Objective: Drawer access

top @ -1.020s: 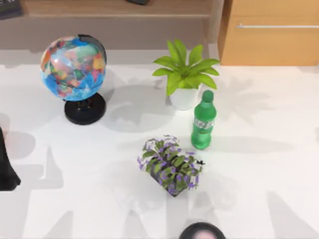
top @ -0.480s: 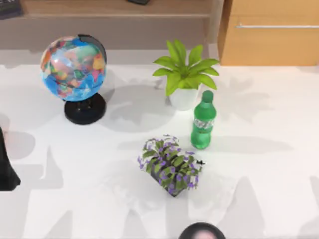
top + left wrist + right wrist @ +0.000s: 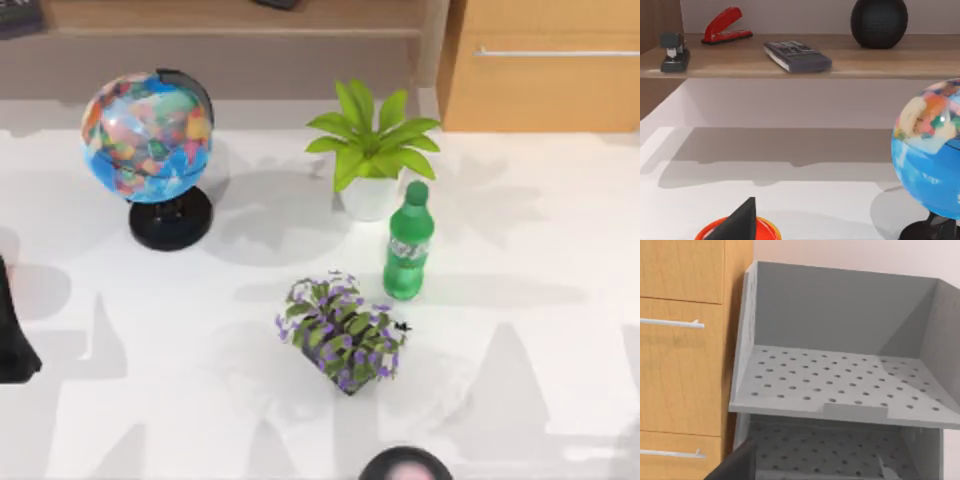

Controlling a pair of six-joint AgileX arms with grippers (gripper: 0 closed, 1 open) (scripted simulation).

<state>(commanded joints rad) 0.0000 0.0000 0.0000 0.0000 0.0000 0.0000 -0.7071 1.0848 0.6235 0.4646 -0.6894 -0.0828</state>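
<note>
1. Since the earlier frame, objects hold position; only shadows on the surface point(image 3: 560, 300) shift.
2. Drawer point(image 3: 545, 90): closed, far right. Rigid, sliding; grasp its silver bar handle point(image 3: 556, 52).
3. End effector aperture: cannot tell, either arm.

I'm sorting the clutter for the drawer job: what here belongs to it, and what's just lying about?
For the job:
- drawer with its silver handle, shut, at the table's back right

Lying about:
- globe
- potted plant
- green bottle
- purple flower pot
- red stapler
- grey perforated tray
</note>
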